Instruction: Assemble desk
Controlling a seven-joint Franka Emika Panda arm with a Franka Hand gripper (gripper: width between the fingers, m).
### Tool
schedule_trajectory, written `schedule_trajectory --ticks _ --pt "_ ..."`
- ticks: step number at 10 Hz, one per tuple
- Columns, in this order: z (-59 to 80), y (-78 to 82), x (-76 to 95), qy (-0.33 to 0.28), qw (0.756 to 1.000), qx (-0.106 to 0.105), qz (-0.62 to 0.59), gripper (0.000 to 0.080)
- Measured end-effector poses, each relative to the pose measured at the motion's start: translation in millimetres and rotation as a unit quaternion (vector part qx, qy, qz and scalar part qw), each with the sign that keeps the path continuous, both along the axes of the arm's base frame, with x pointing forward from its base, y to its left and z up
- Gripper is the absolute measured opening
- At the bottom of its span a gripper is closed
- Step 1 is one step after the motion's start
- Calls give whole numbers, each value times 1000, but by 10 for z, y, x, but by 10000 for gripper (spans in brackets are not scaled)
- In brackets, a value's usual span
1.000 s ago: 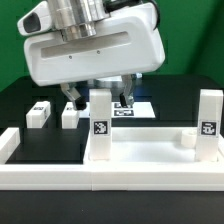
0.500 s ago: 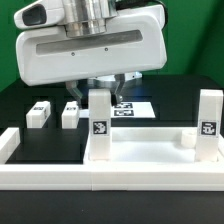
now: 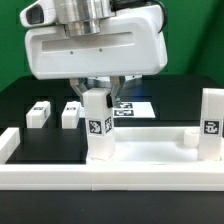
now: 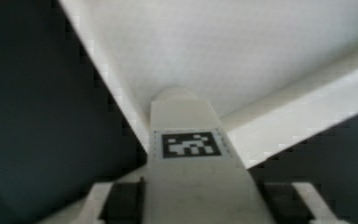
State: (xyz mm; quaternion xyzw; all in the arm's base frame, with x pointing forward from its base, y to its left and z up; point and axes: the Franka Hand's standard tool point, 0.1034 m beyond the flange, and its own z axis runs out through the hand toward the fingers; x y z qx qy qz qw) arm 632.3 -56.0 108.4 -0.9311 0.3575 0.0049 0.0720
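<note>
The white rimmed tabletop (image 3: 150, 150) lies flat in front. One white leg (image 3: 97, 128) stands on its near left part, slightly tilted, tag facing out. My gripper (image 3: 100, 94) is right above it, shut on the leg's top. In the wrist view the leg (image 4: 194, 140) runs between my fingers, and the gripper (image 4: 202, 205) grips its sides, with the tabletop (image 4: 247, 50) beyond. A second leg (image 3: 210, 118) stands at the tabletop's right end. Two more legs (image 3: 38, 113) (image 3: 70, 113) lie loose on the black table behind.
The low white border wall (image 3: 110, 182) runs along the front edge. The marker board (image 3: 132, 108) lies flat behind the gripper. The black table (image 3: 20, 100) extends to the exterior view's left.
My gripper has closed on the standing leg. The leg has turned slightly and now tilts a little.
</note>
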Motion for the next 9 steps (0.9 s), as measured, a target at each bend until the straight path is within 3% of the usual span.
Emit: schedule_trajectory --ticks 1,3,5,7,8,9 --pt "1 15 5 15 994 13 -111 292" --pt "-5 47 17 38 957 38 -285 292" --pt "-10 140 25 53 930 42 -362 292" --pt "-19 147 17 55 928 41 -366 292" --pt "-20 138 15 49 942 39 -329 372" --pt "-28 100 9 36 968 35 -246 554"
